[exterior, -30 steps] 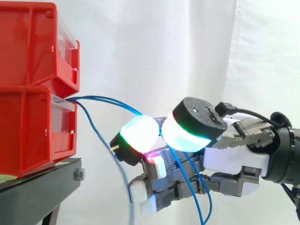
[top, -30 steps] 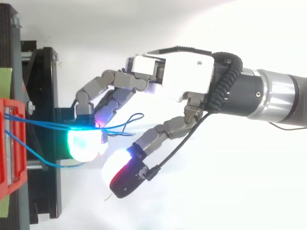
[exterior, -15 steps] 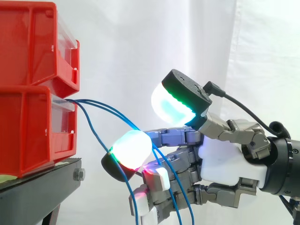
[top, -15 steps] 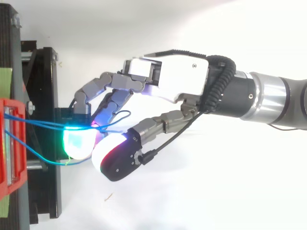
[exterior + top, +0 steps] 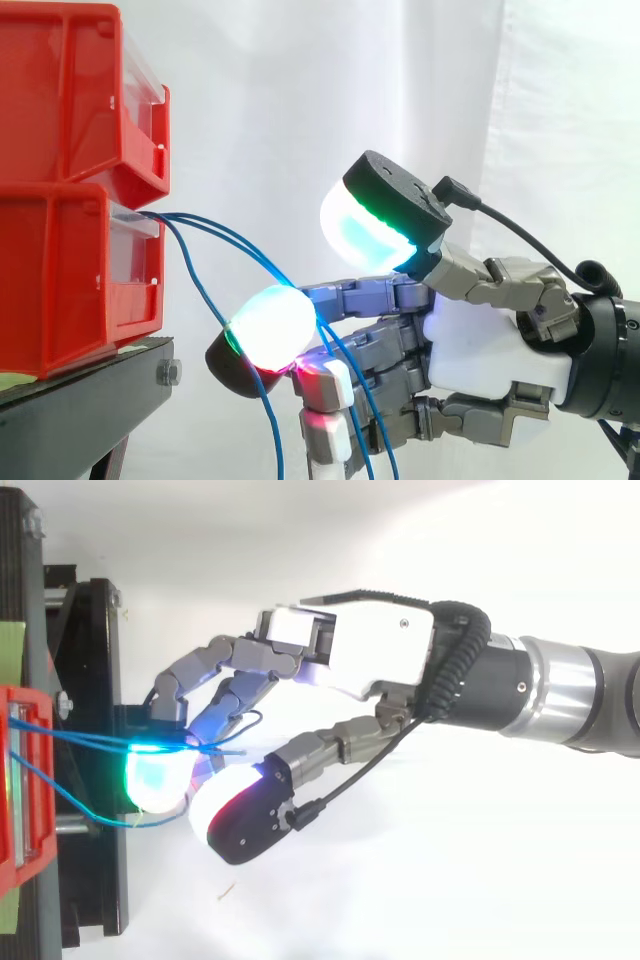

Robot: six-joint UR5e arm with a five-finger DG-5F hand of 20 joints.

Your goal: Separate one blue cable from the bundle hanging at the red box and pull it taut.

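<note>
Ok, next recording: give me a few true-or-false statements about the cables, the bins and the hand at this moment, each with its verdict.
1. The blue cables come out of the lower red bin. True.
2. The blue cables run straight and taut from the bin to the hand. False: they sag in curves and hang down past the hand.
3. The lower red bin sits on a black stand. True.
4. The hand reaches inside the lower red bin. False: it is out in front of the bin, apart from it, where the cables pass.
</note>
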